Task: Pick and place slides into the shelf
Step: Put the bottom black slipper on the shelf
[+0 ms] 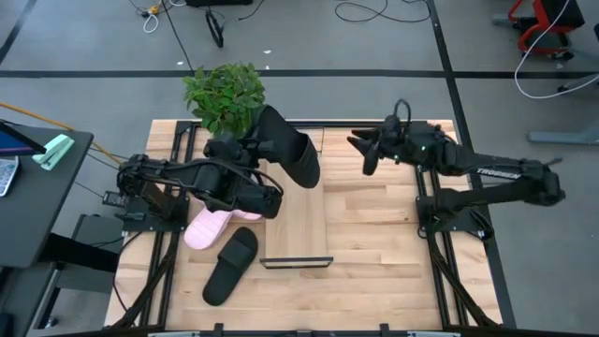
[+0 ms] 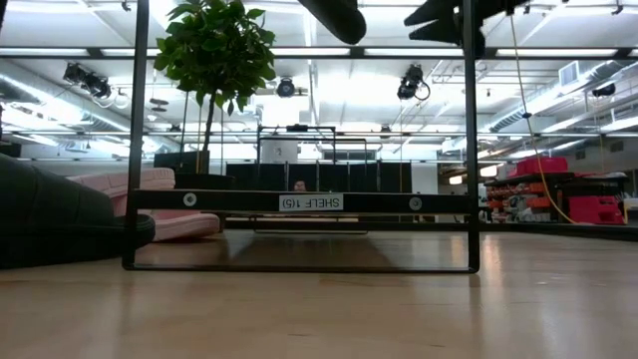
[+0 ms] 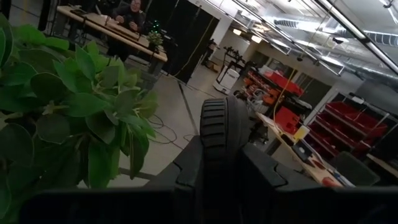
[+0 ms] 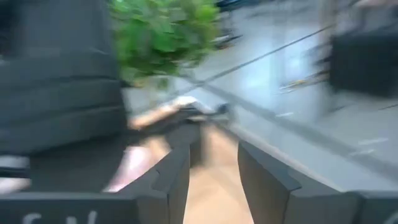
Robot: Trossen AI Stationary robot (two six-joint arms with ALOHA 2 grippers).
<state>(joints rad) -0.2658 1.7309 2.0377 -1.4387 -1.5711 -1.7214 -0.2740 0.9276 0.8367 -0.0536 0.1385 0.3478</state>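
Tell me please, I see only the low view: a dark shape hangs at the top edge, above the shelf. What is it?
Observer: A black slide. The left gripper holds it in the air, jaws shut on it.
Operator: Is any slide on the shelf?
Observer: No, none lies on the shelf board.
Operator: And the right arm?
Observer: The right gripper hovers beside the shelf's far end, jaws open, holding nothing.
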